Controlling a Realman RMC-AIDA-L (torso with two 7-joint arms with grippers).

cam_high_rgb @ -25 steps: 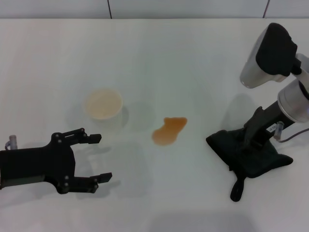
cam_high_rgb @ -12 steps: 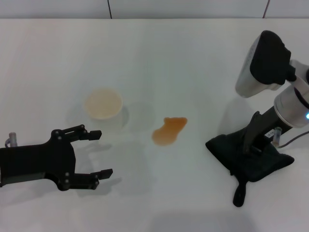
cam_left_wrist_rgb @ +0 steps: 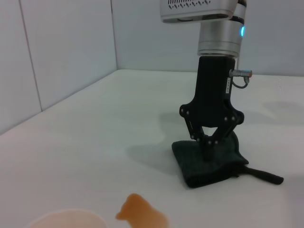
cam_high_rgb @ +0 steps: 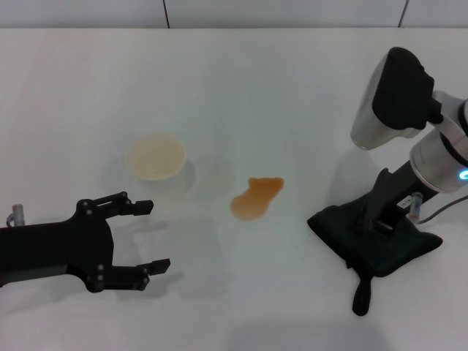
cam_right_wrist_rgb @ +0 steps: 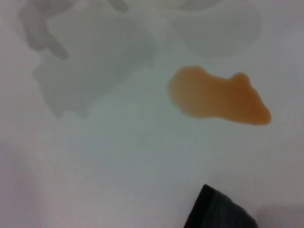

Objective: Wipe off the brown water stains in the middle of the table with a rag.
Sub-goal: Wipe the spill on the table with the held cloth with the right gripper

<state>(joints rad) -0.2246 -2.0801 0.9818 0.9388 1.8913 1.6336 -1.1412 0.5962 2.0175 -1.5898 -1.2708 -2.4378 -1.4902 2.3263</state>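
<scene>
The right claw [cam_high_rgb: 371, 223] stands upright, its fingers pinching the soft black cloth rag [cam_high_rgb: 369, 245] on the white bench [cam_high_rgb: 241, 88], right of the irregular orange-brown liquid stain [cam_high_rgb: 257, 197]. The left claw [cam_high_rgb: 150, 238] hovers spread wide near the white paper cup [cam_high_rgb: 156, 157].

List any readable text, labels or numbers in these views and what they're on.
None can be read.
A small white label on the right gripper, which is down on the rag, carries dark marks too small to make out.
The paper cup, table and left gripper show no text.
</scene>
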